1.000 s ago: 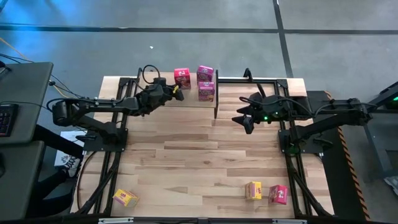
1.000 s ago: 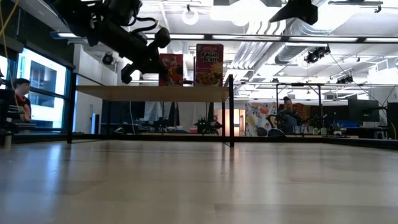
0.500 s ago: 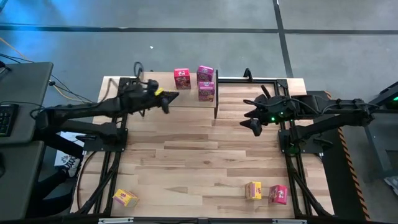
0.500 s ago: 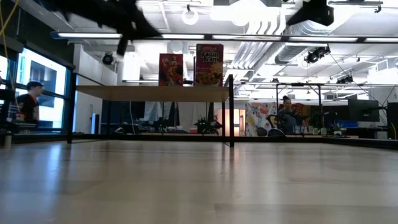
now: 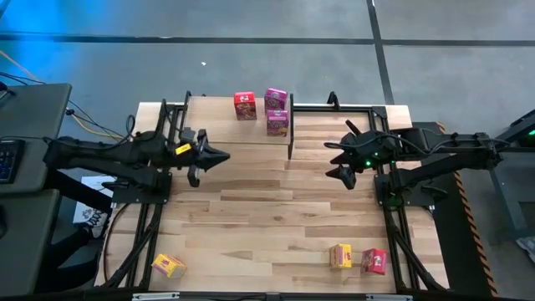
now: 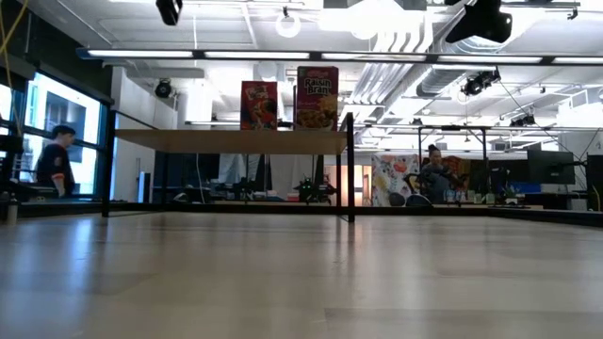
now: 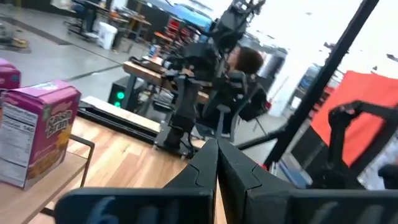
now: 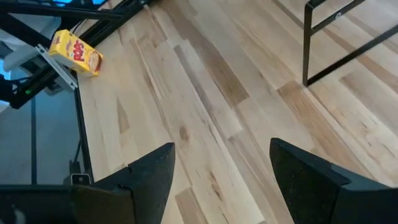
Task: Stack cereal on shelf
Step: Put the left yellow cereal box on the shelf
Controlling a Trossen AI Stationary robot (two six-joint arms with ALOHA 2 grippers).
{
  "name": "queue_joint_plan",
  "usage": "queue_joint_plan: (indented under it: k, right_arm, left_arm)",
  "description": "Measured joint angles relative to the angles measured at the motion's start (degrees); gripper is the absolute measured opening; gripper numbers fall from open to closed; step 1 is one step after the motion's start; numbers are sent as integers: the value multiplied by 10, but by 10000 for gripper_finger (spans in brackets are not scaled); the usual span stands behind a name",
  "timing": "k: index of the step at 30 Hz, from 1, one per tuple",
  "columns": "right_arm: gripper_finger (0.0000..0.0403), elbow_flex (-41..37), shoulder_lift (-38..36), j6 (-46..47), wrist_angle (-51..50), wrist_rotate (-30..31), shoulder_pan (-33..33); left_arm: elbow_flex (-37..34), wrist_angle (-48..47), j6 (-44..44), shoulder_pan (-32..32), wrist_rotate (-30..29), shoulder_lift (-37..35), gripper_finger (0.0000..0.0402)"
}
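The shelf (image 5: 216, 119) stands at the table's far middle on thin black legs, shown edge-on in the low view (image 6: 226, 141). Three pink cereal boxes (image 5: 245, 105) (image 5: 276, 99) (image 5: 277, 122) stand on its plank; two show in the left wrist view (image 7: 37, 134). On the table near the front edge lie a yellow box (image 5: 169, 266), also seen in the right wrist view (image 8: 76, 53), another yellow box (image 5: 340, 256) and a pink one (image 5: 374, 261). My left gripper (image 5: 224, 156) is shut and empty, in front of the shelf's left part. My right gripper (image 5: 341, 162) hangs open and empty, right of the shelf.
Black frame rails run along both sides of the table (image 5: 150, 217) (image 5: 393, 226). The shelf's near right leg (image 8: 306, 43) stands ahead of my right gripper. Bare wood spreads across the table's middle (image 5: 267, 209). People move in the room beyond.
My left gripper has drawn back from the shelf toward the table's near edge, risen and levelled out, staying shut. The pink boxes on the shelf have kept their places. My right gripper has tipped a little further down.
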Motion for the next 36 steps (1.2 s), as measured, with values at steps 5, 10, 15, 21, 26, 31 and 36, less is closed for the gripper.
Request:
queue_joint_plan:
  k: [5, 10, 15, 21, 26, 31, 36]
  right_arm:
    - [257, 0, 0, -4, 0, -11, 0]
    - [257, 0, 0, 17, 0, -35, 0]
    - [257, 0, 0, 68, 2, -40, 0]
    - [257, 0, 0, 133, 20, -40, 0]
    - [257, 0, 0, 179, 37, -40, 0]
    - [257, 0, 0, 223, 42, -10, 0]
    - [257, 0, 0, 236, 43, 17, 0]
  left_arm:
    - [0, 1, -2, -34, -60, 0, 1]
    - [0, 1, -1, -38, -67, 0, 28]
    - [0, 1, -12, -34, -2, -2, 109]
    - [0, 0, -20, -36, 19, -1, 229]
    - [0, 1, -11, -34, 20, 0, 298]
    - [37, -57, 48, -26, 65, 8, 323]
    - [174, -300, 77, -61, 79, 59, 322]
